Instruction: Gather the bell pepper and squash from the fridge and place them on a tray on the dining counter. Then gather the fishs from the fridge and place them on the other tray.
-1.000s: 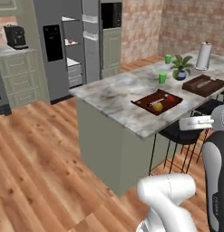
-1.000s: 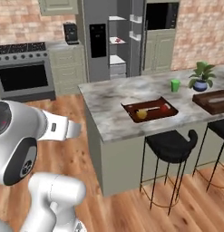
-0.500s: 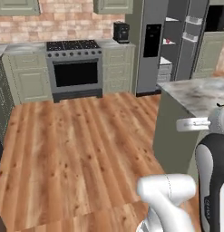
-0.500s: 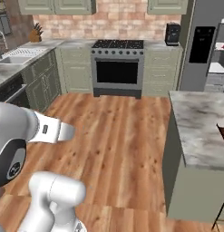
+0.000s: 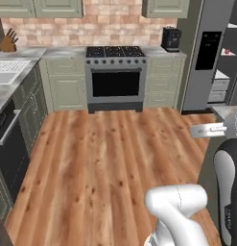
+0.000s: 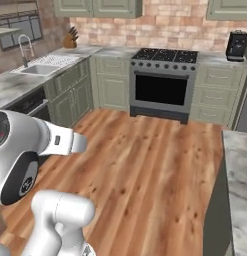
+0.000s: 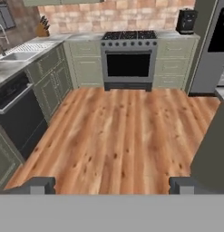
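The robot's two dark fingers [image 7: 38, 185] stand wide apart at the bottom of the hand view, nothing between them, hanging above the wooden floor [image 7: 122, 136]; the gap between them [image 7: 112, 186] frames bare planks. Beyond the planks, straight ahead, stands the stove [image 5: 115, 77], a steel range with a dark oven window and black burners, set against a brick wall; it serves as the landmark here. To the left of the stove, pale green cabinets [image 6: 75, 92] run along the side wall under a grey surface holding a sink [image 6: 42, 67]; a knife block [image 5: 7, 43] sits in the corner past it. Right of the stove, a black coffee machine [image 5: 171, 38] rests on the surface; further right of that stands the fridge [image 5: 208, 53], tall and grey with a black dispenser panel, one door open showing shelves. Nearer, to the right of the stove, the marble edge of the dining counter [image 6: 240, 165] shows.
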Motion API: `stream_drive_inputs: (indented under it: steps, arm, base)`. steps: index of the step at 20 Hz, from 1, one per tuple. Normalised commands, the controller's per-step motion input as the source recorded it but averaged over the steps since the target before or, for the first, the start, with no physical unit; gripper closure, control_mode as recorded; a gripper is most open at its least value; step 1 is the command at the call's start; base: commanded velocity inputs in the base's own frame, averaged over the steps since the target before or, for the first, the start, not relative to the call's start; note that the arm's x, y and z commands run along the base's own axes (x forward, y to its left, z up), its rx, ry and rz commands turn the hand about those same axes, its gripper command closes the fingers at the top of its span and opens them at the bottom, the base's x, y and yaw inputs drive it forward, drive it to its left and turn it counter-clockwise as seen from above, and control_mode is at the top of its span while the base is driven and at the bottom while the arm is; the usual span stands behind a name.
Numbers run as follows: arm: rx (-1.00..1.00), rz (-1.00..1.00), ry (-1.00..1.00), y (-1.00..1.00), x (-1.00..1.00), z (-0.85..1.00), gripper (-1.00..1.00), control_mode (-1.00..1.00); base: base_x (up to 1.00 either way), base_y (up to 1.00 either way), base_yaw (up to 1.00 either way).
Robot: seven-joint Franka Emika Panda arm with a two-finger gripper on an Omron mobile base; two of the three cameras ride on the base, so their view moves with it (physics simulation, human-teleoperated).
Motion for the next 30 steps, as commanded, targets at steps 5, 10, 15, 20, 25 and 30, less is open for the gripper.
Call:
stream_drive_inputs:
  steps: [5,10,15,20,25,30]
  arm:
    - [0.00,0.00,0.00,0.00,0.00,0.00,-1.00,1.00]
    - [0.00,0.00,0.00,0.00,0.00,0.00,-1.00,1.00]
    - [0.00,0.00,0.00,0.00,0.00,0.00,-1.00,1.00]
    - [0.00,0.00,0.00,0.00,0.00,0.00,-1.00,1.00]
    - [0.00,0.00,0.00,0.00,0.00,0.00,-1.00,1.00]
    - [0.00,0.00,0.00,0.00,0.00,0.00,-1.00,1.00]
  base:
    - [1.00,-0.11,0.01]
    - [1.00,0.00,0.00]
    - [1.00,-0.01,0.00]
    - [1.00,-0.26,-0.01]
    - [1.00,-0.41,-0.02]
    - [1.00,-0.39,-0.01]
